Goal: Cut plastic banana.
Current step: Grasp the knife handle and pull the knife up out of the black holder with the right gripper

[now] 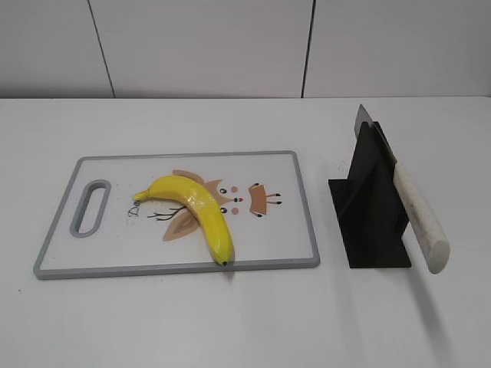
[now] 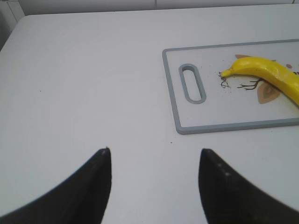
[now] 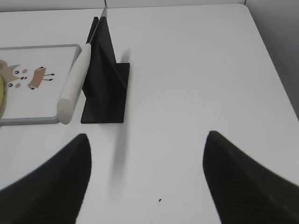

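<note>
- One banana [image 1: 196, 208] lies on our cutting board [image 1: 281, 247], its long axis slanting from the stem end near the handle slot [image 1: 90, 208] to the tip at the front edge.
- Our knife [image 1: 415, 215] rests in a black stand [image 1: 370, 211] just right of the board, handle toward us.
- Our left gripper [image 2: 154, 161] and right gripper [image 3: 147, 149] hang with fingers apart over bare table [image 1: 230, 322], holding nothing.
</note>
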`<state>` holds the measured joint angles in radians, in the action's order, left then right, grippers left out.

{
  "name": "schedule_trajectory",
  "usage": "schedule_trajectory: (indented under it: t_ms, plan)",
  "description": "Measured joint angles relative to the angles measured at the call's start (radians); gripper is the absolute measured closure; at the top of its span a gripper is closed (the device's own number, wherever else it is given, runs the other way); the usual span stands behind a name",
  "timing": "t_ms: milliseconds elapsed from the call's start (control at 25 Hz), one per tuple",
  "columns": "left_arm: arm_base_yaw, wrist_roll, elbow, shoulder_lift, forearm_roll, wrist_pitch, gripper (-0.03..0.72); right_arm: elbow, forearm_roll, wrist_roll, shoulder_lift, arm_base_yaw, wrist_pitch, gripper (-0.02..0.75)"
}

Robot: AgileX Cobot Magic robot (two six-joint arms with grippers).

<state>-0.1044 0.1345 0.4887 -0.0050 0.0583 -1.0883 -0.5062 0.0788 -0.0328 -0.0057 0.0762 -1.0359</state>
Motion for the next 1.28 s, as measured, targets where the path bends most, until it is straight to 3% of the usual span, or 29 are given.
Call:
schedule_trajectory:
  t_ms: [320, 600, 800, 960, 1120, 1280]
  plan:
    - [0.000, 0.000, 0.000, 0.000, 0.000, 0.000, 0.136, -0.009, 0.007, -0.038, 0.028, 0.000, 0.000, 0.167]
    - [0.000, 0.000, 0.000, 0.000, 0.000, 0.000, 0.136, -0.117, 0.012, -0.025, 0.332, 0.000, 0.001, 0.167]
    - [0.000, 0.000, 0.000, 0.000, 0.000, 0.000, 0.136, -0.200, 0.074, 0.040, 0.583, 0.004, 0.008, 0.167]
    - [0.000, 0.000, 0.000, 0.000, 0.000, 0.000, 0.136, -0.259, 0.096, 0.041, 0.742, 0.108, 0.048, 0.198]
    - [0.000, 0.000, 0.000, 0.000, 0.000, 0.000, 0.136, -0.339, 0.027, 0.004, 0.899, 0.255, 0.047, 0.226]
    - [0.000, 0.000, 0.000, 0.000, 0.000, 0.000, 0.136, -0.422, 0.006, -0.046, 1.073, 0.311, 0.039, 0.232]
